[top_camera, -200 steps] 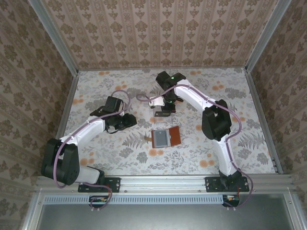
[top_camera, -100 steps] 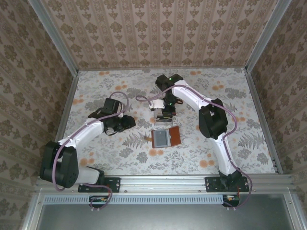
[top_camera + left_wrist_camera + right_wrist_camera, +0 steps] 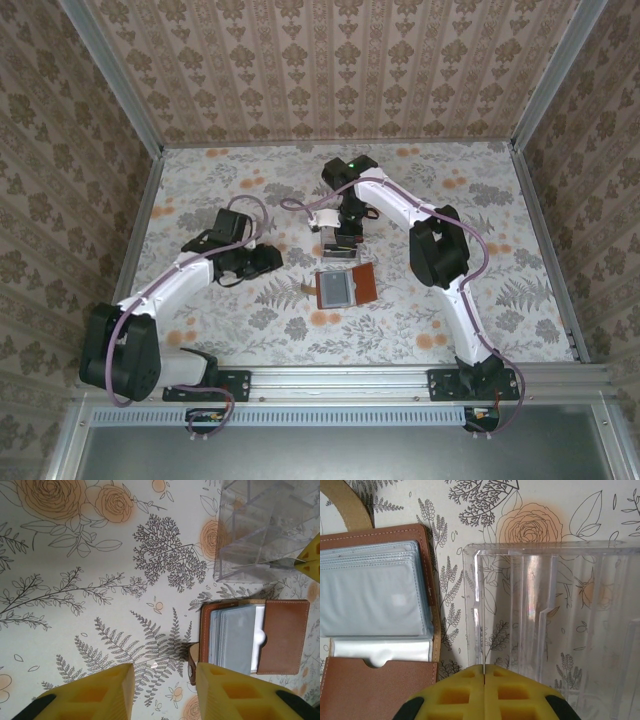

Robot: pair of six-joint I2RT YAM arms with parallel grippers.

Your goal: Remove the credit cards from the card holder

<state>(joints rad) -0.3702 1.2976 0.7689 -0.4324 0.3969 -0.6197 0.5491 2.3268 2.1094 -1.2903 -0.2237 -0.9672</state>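
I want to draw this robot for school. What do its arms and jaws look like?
Both the left arm and right arm are white tubes with chunky black joints. A purplish cable loops along each. The right arm has a small green light. The jaws wear yellow foam pads with square dents.

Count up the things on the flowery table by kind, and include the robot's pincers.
Brown leather bifold card holder, lying open: 1
Clear plastic rectangular tray: 1
Yellow foam-padded pincers: 2, the left pincer open, the right pincer shut
Total: 4
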